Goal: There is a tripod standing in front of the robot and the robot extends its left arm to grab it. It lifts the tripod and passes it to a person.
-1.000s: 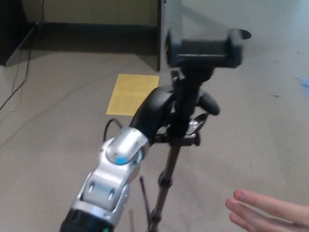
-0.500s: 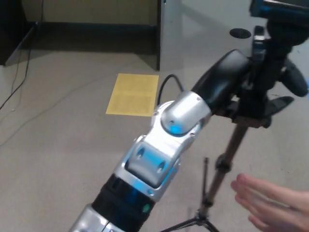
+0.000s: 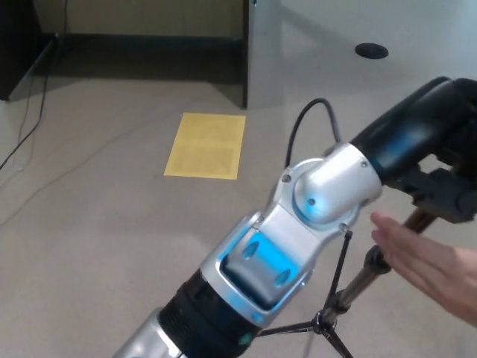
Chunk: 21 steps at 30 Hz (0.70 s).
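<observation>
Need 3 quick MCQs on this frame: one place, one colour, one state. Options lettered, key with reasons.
1. Where is the person's hand?
A. lower right, by the tripod pole
B. top left
C. on the yellow mat

2. What colour is the flat mat on the floor?
A. red
B. yellow
C. green

3. What is the left hand doing?
A. hanging open, away from the tripod
B. resting on the floor
C. gripping the tripod near its top

Key: 1 A, the open palm sits beside the pole. 2 B, the mat is plainly yellow. 3 C, the black hand is up at the tripod's upper part, at the right edge.
</observation>
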### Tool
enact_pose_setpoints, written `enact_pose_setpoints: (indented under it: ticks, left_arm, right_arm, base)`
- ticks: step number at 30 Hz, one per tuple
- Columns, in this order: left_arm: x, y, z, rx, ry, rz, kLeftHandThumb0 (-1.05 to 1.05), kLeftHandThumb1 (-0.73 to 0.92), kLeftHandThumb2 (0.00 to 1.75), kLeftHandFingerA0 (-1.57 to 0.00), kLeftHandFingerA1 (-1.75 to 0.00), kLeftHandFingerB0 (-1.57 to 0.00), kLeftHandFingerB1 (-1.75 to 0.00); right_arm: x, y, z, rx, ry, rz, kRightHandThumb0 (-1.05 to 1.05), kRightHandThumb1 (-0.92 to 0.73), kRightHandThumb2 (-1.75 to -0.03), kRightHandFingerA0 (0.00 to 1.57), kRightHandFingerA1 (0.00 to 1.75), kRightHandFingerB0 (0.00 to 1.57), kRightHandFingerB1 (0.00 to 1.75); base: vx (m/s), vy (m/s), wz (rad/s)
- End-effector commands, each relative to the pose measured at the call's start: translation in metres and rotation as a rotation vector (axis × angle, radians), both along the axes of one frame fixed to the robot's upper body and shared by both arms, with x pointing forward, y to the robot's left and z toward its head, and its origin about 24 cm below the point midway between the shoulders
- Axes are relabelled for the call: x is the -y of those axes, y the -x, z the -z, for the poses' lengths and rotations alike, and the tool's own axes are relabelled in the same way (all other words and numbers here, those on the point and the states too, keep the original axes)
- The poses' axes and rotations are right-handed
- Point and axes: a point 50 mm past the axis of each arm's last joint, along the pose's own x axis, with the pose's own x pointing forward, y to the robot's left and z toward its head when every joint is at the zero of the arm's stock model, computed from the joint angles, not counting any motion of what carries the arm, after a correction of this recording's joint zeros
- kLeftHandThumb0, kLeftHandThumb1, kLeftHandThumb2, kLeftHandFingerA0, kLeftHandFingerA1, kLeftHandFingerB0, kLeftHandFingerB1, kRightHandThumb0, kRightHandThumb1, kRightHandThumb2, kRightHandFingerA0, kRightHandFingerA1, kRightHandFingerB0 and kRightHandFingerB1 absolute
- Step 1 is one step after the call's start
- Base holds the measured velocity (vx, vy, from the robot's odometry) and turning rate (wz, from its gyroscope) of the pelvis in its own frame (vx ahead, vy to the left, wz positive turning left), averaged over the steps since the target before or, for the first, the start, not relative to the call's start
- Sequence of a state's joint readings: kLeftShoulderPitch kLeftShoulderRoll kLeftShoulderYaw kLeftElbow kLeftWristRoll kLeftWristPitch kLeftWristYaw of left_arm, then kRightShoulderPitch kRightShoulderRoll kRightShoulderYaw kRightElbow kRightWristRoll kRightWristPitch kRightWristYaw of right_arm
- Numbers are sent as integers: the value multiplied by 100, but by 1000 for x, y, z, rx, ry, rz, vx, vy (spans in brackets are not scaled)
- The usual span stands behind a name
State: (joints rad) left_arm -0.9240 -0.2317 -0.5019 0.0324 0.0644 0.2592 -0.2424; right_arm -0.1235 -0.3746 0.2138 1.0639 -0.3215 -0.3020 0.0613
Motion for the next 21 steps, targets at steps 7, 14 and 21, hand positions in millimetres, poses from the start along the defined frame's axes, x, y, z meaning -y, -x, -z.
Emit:
enact_pose_setpoints:
  ticks: [7,14,21]
  left_arm:
    - [20,59,-40,125,106,195,-26,67,93,-84,-165,-70,-148]
    - [18,75,-39,176,97,224,-28,65,96,-85,-162,-76,-130]
    - [12,67,-28,107,105,185,-28,78,71,-110,-111,-79,-87]
  right_arm:
    - [4,-1,-3,2,14,-1,-40,-71,-61,68,43,50,37]
    - [4,-3,-4,3,3,0,-41,-70,-61,67,44,51,38]
    - [4,-4,-3,-6,20,-1,-41,-70,-61,69,43,51,38]
  base:
    - [0,0,0]
    - [0,0,0]
    - [0,0,0]
